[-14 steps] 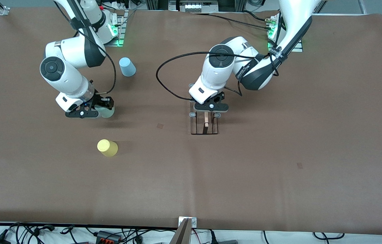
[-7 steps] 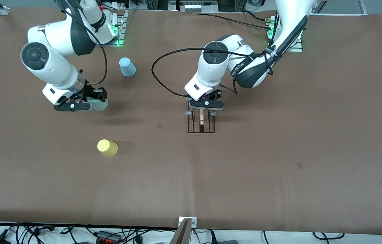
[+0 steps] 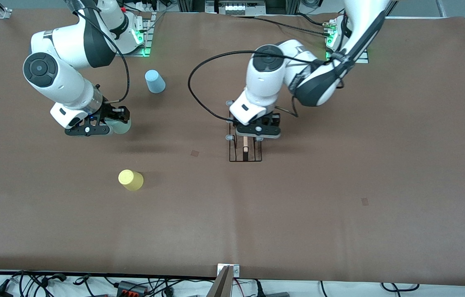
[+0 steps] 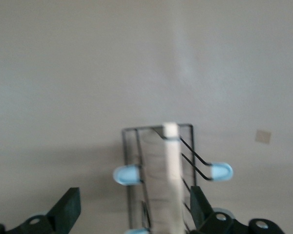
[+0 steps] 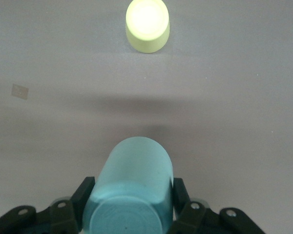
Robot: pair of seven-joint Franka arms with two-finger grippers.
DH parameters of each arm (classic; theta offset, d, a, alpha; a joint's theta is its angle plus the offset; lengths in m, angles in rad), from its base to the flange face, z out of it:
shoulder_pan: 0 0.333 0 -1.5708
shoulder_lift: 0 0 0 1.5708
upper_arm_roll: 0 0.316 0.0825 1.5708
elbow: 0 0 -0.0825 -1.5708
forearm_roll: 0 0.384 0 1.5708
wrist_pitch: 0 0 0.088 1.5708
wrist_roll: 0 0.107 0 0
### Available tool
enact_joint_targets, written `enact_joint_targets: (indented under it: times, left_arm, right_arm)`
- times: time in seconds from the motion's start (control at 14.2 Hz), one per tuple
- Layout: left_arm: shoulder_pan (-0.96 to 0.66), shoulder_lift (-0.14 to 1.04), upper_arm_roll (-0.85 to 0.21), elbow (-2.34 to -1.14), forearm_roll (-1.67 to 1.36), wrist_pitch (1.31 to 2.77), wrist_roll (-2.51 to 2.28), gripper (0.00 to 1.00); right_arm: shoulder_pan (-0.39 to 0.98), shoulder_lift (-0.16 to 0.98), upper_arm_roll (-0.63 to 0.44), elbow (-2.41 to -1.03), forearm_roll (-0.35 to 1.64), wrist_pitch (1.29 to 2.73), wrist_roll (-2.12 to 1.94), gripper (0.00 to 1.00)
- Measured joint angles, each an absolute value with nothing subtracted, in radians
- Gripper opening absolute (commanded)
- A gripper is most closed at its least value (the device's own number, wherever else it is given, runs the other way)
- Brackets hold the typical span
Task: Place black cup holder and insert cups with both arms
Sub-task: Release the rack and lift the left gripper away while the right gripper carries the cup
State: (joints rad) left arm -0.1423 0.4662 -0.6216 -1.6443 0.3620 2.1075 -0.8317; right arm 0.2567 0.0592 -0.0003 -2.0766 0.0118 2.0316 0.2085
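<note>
The black cup holder [image 3: 245, 155] stands on the brown table near its middle, its wooden rod handle [image 4: 170, 165] running between blue-tipped pegs [image 4: 128, 174]. My left gripper [image 3: 257, 133] hangs just over it, open, with the rod between its spread fingers [image 4: 68, 210] and untouched. My right gripper [image 3: 113, 124] is shut on the pale green cup [image 3: 122, 126], held upside down above the table toward the right arm's end; the same cup [image 5: 132, 190] fills the right wrist view. The yellow cup [image 3: 130, 180] stands upside down nearer the front camera. The light blue cup [image 3: 155, 81] stands upside down near the right arm's base.
Small square marks lie on the brown mat [image 3: 195, 153] [image 3: 365, 201]. A black cable [image 3: 199, 78] loops out from the left arm over the table. Metal mounts and wiring line the table's front edge [image 3: 227, 272].
The left gripper has opened and let go of the rod handle after shifting the holder slightly. The right arm lifted the green cup.
</note>
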Motion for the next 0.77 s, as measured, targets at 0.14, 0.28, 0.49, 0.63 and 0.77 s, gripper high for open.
enact_joint_targets:
  times: [0.14, 0.28, 0.49, 0.63, 0.77]
  left_arm:
    - [-0.071, 0.409, -0.621, -1.64, 0.363, 2.039, -0.7, 1.0]
    - [0.019, 0.36, -0.622, -1.639, 0.363, 1.974, -0.536, 1.0]
    - [0.126, 0.304, -0.622, -1.626, 0.363, 1.861, -0.344, 1.0]
    - [0.159, 0.274, -0.622, -1.578, 0.363, 1.725, -0.244, 1.0]
    - [0.177, 0.252, -0.623, -1.501, 0.363, 1.591, -0.148, 1.0]
  right_arm:
    - [0.271, 0.059, 0.005, -2.064, 0.016, 2.032, 0.274, 0.11]
    - [0.331, 0.059, 0.014, -2.046, 0.023, 2.033, 0.419, 0.11]
    - [0.486, 0.071, 0.031, -1.982, 0.054, 2.036, 0.713, 0.11]
    - [0.59, 0.109, 0.055, -1.919, 0.059, 2.036, 0.918, 0.11]
    - [0.686, 0.172, 0.063, -1.858, 0.057, 2.048, 1.092, 0.11]
